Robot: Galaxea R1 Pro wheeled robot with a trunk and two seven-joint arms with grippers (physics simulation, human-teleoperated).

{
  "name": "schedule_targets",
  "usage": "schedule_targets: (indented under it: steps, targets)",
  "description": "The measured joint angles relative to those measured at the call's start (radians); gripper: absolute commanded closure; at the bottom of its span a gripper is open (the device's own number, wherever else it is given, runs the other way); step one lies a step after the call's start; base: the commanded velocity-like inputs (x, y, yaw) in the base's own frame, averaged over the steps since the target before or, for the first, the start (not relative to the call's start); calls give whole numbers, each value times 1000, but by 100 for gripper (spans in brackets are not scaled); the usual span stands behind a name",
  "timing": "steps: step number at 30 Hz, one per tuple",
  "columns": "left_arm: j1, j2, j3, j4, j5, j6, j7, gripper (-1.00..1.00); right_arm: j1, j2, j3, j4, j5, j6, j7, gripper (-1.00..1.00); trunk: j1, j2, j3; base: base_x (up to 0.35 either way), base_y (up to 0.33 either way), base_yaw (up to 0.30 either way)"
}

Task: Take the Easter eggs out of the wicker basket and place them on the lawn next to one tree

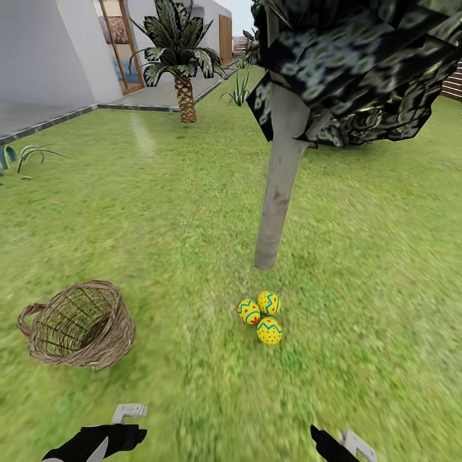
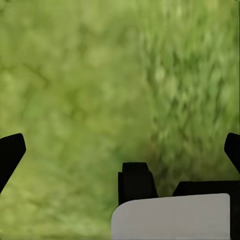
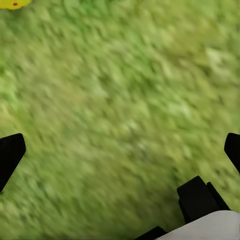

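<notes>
Three yellow Easter eggs [image 1: 249,311] [image 1: 269,301] [image 1: 269,331] lie touching one another on the lawn [image 1: 385,269], just in front of the foot of the tree's pale grey trunk [image 1: 279,186]. The wicker basket [image 1: 77,324] sits tilted on the grass to their left, and I see no egg inside it. At the bottom of the head view, my left gripper [image 1: 125,420] and right gripper [image 1: 340,443] hang low, well short of the eggs. Both wrist views look down on grass between wide-spread fingers [image 2: 12,152] [image 3: 12,152]; both grippers are open and empty. A yellow egg edge [image 3: 12,3] peeks in.
A short palm [image 1: 184,70] stands far back by the paved path and the white house wall [image 1: 38,58]. The tree's dark foliage [image 1: 359,64] overhangs at the upper right. A brown fence [image 1: 453,80] shows at the far right. Open grass lies all around.
</notes>
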Motion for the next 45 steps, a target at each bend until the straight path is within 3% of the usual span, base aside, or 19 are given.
schedule_targets:
  steps: [45]
  targets:
    - [4, -1, -3, 0, -1, 1, -1, -100, 0, 4, 1, 3, -1, -25, 0, -100, -173, 315, 215, 0, 0, 0]
